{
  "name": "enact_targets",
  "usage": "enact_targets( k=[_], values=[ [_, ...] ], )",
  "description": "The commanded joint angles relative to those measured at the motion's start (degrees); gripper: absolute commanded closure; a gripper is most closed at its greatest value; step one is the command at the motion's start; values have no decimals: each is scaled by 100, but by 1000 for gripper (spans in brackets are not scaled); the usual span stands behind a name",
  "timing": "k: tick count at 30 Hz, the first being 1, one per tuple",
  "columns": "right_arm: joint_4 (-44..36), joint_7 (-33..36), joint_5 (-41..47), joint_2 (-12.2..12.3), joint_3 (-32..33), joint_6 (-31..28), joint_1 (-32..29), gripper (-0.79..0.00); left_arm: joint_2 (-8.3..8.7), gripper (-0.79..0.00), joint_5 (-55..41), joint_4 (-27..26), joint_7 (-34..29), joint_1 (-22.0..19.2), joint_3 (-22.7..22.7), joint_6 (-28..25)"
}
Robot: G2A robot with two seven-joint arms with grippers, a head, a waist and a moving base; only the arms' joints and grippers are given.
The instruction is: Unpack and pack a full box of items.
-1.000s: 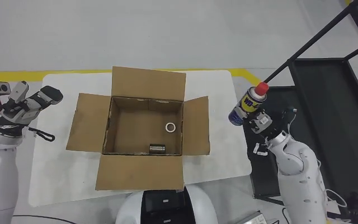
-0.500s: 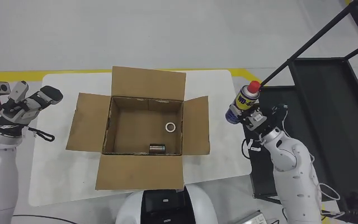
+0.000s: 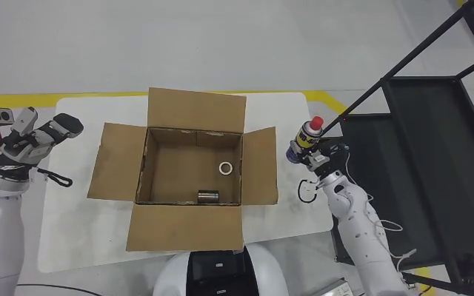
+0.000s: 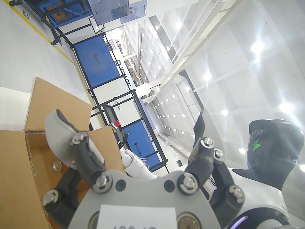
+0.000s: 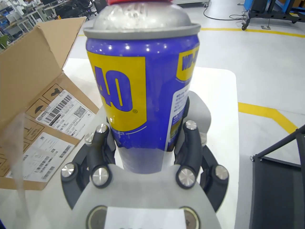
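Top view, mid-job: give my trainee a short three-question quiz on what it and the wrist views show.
1. True or false: the right gripper is shut on the spray can.
2. What lies inside the cardboard box? A) a white ring and a metal cylinder; B) the spray can; C) a pair of scissors.
3. Fill in: the left gripper, apart from the box, is ____ (open or shut).
Key: 1 true; 2 A; 3 open.
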Motion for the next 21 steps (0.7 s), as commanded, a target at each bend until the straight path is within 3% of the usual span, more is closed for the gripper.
enact_targets(
  k=[1, 11, 21],
  values=[
    [458, -320, -109, -13, -102, 67, 222, 0, 0, -785, 0, 0, 0, 0, 0, 0],
    [2224, -1128, -397, -103, -602, 331, 1196, 0, 0, -785, 0, 0, 0, 0, 0, 0],
    [3305, -1761, -664, -224, -1058, 639, 1788, 0, 0, -785, 0, 0, 0, 0, 0, 0]
  ],
)
